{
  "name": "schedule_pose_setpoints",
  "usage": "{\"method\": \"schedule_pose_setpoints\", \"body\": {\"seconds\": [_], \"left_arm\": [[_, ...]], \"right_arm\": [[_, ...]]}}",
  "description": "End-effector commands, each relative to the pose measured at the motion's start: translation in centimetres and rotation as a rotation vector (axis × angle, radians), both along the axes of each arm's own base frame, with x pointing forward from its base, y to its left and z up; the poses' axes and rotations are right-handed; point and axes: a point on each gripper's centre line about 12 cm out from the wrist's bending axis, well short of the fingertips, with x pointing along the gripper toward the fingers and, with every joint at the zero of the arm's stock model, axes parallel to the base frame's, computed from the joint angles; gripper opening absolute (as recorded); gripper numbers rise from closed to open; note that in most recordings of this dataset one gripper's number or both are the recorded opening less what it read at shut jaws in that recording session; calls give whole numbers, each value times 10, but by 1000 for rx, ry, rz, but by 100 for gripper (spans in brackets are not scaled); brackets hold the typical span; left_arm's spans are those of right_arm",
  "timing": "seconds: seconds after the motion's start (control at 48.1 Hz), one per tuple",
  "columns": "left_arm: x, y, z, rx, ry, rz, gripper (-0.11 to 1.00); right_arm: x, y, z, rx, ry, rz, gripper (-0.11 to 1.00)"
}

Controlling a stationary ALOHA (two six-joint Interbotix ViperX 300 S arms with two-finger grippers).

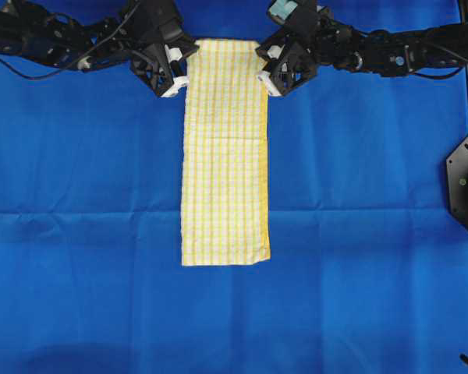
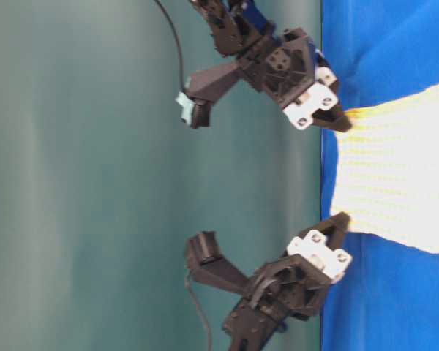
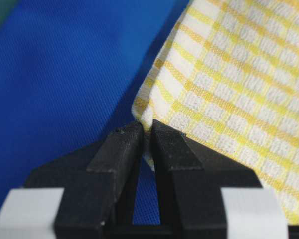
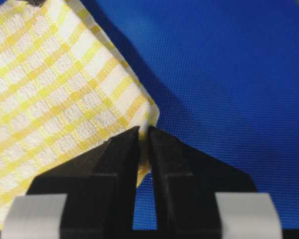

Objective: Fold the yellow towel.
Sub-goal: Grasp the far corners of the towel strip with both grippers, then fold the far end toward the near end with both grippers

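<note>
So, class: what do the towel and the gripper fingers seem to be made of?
Towel: woven cloth, probably cotton, matte; the left wrist view shows raised squares between yellow stripes.
Left gripper fingers: hard black plastic, matte, faintly ridged, possibly printed. Right gripper looks alike.

A big blue cloth (image 1: 86,234) covers the whole work surface, spread flat, with a faint crease running straight across it from left to right in the overhead view. Its weave shows fine and even up close. At the right edge a strip of bare grey surface shows past the cloth, and a dark angular bracket (image 1: 466,183) sits there. From table level, a plain teal-green wall (image 2: 80,183) stands behind.
</note>
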Motion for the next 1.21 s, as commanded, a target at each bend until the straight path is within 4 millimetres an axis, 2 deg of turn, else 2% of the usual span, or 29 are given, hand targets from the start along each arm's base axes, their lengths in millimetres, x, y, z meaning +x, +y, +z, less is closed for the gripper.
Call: {"method": "schedule_pose_setpoints", "body": {"seconds": [0.0, 0.27, 0.416, 0.499, 0.686, 0.811, 0.998, 1.186], "left_arm": [[0, 2, 21, 24, -39, 2, 6], [0, -4, 22, 21, -41, -8, 6], [3, -21, 26, 12, -49, -41, 6], [2, -38, 29, 11, -49, -78, 6], [-8, -84, 36, 0, -50, -172, 6], [-13, -122, 41, -19, -58, -255, 6], [-14, -172, 35, -81, -58, -353, 6], [-16, -218, 31, -138, -49, -447, 6]], "right_arm": [[0, -2, 20, -30, -47, -9, 8], [0, 1, 22, -32, -51, -2, 8], [1, 13, 24, -32, -55, 23, 8], [0, 26, 25, -26, -55, 50, 8], [-1, 69, 34, -16, -79, 127, 8], [-5, 99, 35, -3, -97, 167, 8], [-10, 149, 32, 25, -118, 237, 8], [-10, 190, 31, 57, -135, 297, 8]]}}
